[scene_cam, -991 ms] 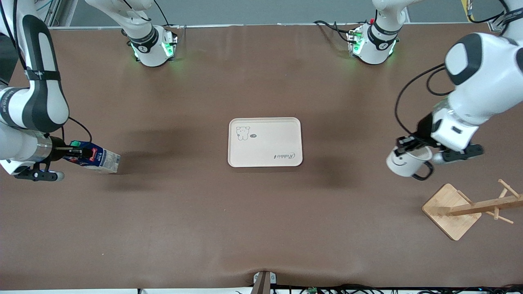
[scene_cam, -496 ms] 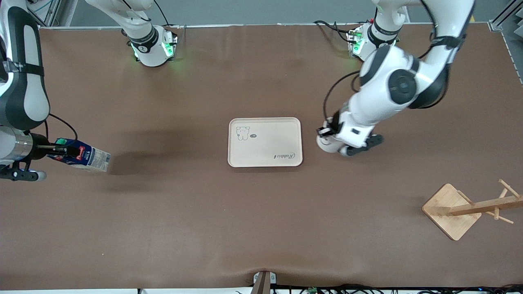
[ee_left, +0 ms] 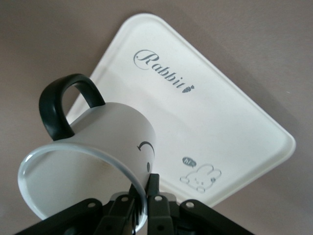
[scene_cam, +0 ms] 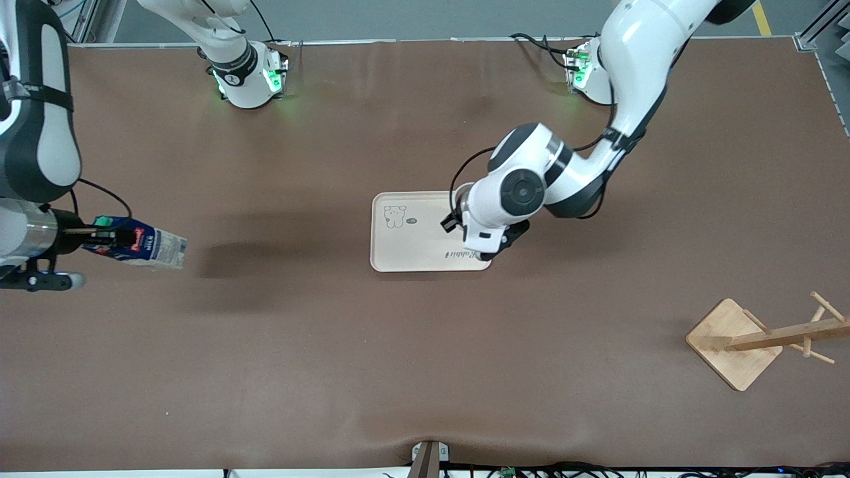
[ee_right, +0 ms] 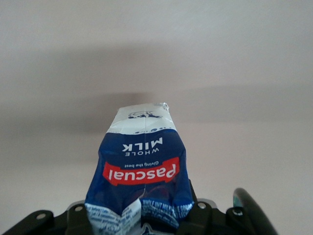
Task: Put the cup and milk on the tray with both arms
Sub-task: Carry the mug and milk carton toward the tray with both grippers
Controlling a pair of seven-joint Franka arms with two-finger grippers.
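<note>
Cup's up over the tray, milk's hanging out at the right arm's end of the table

The left gripper (ee_left: 142, 201) is clamped on the rim of the cup (ee_left: 100, 147), holding it tilted in the air above the tray (scene_cam: 415, 249), over the end with the "Rabbit" script. The right gripper (scene_cam: 89, 239) has its fingers squeezed on the top of the milk (scene_cam: 143, 245), carton hanging roughly upright in the air above the brown table (scene_cam: 425, 365), well apart from the tray. A wooden stand (scene_cam: 764, 342) sits at the left arm's end.
</note>
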